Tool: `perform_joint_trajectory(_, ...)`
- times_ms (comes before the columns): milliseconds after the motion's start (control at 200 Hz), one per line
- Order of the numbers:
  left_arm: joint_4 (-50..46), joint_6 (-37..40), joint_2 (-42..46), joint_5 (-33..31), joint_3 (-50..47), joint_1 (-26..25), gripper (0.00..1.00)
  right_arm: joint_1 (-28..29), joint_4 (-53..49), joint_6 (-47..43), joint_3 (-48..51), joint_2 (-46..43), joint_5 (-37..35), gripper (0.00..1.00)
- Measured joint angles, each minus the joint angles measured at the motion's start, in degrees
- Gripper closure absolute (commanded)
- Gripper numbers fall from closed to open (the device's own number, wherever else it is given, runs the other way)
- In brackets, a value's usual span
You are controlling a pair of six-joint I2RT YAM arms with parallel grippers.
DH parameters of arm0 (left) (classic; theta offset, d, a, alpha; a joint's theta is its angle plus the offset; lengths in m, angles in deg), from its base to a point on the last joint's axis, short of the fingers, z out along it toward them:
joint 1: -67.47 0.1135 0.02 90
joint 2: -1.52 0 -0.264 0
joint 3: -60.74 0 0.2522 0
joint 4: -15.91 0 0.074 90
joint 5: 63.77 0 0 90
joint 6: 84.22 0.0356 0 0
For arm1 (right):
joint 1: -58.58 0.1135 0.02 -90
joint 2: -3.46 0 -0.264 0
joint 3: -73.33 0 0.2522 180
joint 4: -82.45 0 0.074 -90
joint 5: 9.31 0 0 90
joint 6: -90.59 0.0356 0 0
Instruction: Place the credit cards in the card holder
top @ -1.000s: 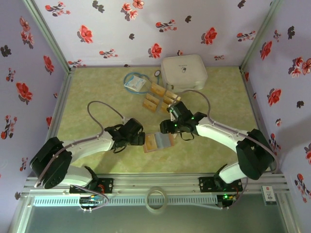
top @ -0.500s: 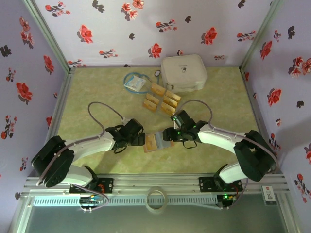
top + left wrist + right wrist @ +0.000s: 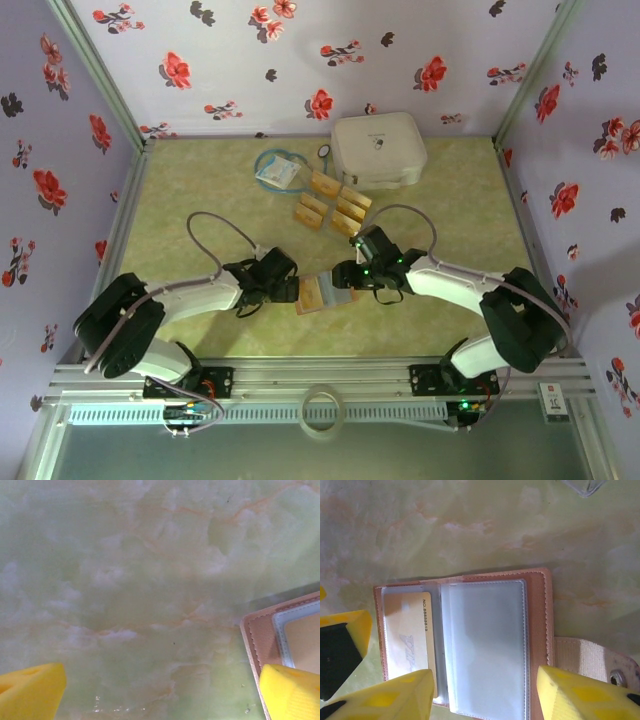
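The card holder lies open on the green table between my two grippers, reddish-brown outside with clear sleeves. One golden-tan credit card sits in its left sleeve. My right gripper is open, its yellow fingers straddling the empty right sleeve from just above. My left gripper is open over bare table, and the holder's left edge is by its right fingertip. Several more credit cards lie loose farther back. In the top view, the left gripper and right gripper flank the holder.
A large white rounded case stands at the back right, and a blue-white packet lies left of the loose cards. The holder's elastic strap trails to its right. A tape ring rests on the front rail. Flowered walls close three sides.
My right gripper has come down a little over the open holder. The left arm has shifted slightly, its gripper staying at the holder's left edge.
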Motion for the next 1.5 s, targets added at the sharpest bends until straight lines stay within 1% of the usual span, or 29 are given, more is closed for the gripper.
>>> perform_joint_trajectory(175, 0.2, 0.0, -1.4, 0.0, 0.0, 0.0, 0.0, 0.0, 0.3, 0.0, 0.0, 1.8, 0.3, 0.45)
perform_joint_trajectory(545, 0.5, 0.0, -1.7, -0.2, 0.0, 0.0, 0.0, 0.0, 1.8, 0.0, -0.1, 5.3, 0.5, 0.46)
perform_joint_trajectory(710, 0.5, 0.0, -1.8, -0.3, 0.0, 0.0, 0.0, 0.2, 2.6, 0.0, -0.5, 6.0, 0.9, 0.49)
perform_joint_trajectory(845, 0.5, 0.0, -1.8, -0.3, 0.0, 0.0, 0.0, 1.0, 2.9, 0.1, -0.7, 6.1, 1.0, 0.51)
perform_joint_trajectory(1075, 0.6, 0.0, -1.9, -0.5, 0.0, -0.1, 0.0, 3.7, 3.3, 1.1, -2.7, 7.6, 3.7, 0.54)
perform_joint_trajectory(1500, 1.1, -0.1, -0.8, -0.7, -0.7, -0.3, 0.0, 5.6, 4.9, 4.0, -5.0, 7.7, 6.3, 0.54)
